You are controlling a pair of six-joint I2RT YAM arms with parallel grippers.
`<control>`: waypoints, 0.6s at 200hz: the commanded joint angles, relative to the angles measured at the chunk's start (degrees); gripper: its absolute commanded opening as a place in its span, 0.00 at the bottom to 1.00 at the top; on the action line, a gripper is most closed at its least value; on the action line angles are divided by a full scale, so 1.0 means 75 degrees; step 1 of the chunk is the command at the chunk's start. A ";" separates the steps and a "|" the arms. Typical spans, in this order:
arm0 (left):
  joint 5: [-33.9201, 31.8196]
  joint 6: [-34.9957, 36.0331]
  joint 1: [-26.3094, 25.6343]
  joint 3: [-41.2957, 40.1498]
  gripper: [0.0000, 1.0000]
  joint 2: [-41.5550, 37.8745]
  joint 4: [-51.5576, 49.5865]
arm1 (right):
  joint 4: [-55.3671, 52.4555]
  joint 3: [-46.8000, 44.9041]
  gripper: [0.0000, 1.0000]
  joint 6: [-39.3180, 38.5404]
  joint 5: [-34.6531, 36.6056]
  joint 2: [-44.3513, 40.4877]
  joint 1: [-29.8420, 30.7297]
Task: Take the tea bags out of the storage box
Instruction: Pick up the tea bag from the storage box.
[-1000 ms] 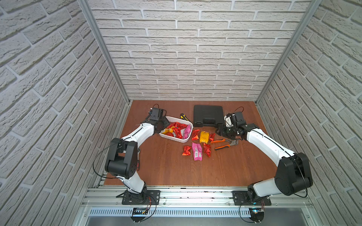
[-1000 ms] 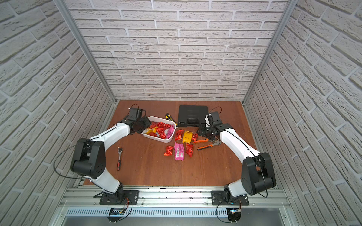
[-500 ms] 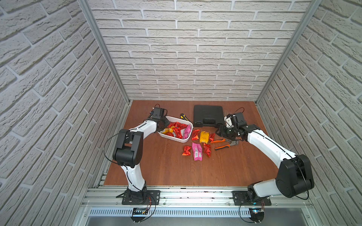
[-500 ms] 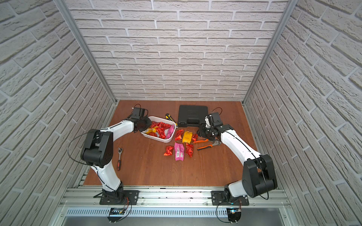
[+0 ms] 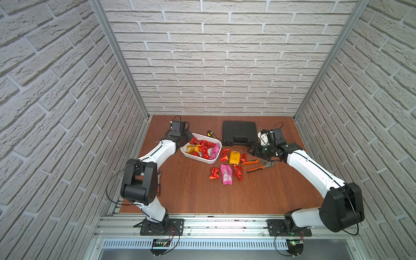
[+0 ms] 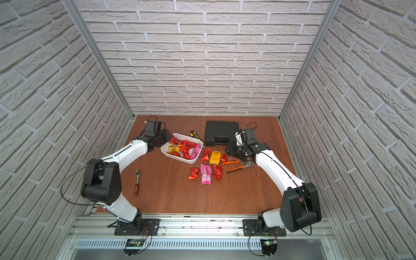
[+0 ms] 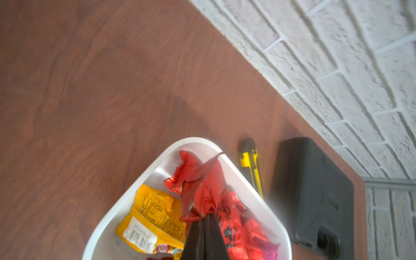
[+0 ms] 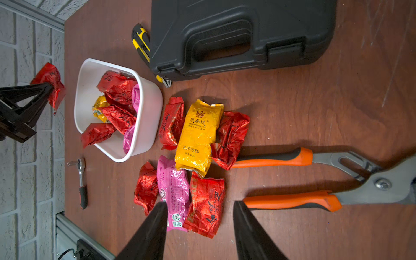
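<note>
Now the left hand is clenched on a red tea bag, pinching one crumpled end just above the storage box. This looks like the lift-out step. Next, the bag likely needs to be raised clear of the white rim and carried across the box to the six tea bags already lying on the bench just beside the box's far side.

More tea bags, red, yellow and pink, lie inside the box. The right hand hangs released and empty over the laid-out bags.

A utility knife lies just behind the box, with the black case beyond it. The pliers border the laid-out bags. The widest open bench lies in front of the box.
</note>
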 commanded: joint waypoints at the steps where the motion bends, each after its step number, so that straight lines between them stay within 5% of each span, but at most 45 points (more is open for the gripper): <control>1: 0.0454 0.1475 -0.0366 -0.0269 0.00 -0.0852 0.0500 | 0.0041 0.0373 0.52 -0.0107 -0.0728 -0.0232 0.0173; 57: 0.1972 0.3307 -0.1707 -0.1079 0.00 -0.1868 0.1129 | 0.0219 0.1246 0.53 -0.0014 -0.1780 0.0059 0.0945; 120: 0.2421 0.3258 -0.2655 -0.1455 0.00 -0.1982 0.1882 | 0.0754 0.1365 0.59 0.0487 -0.1356 0.0266 0.1545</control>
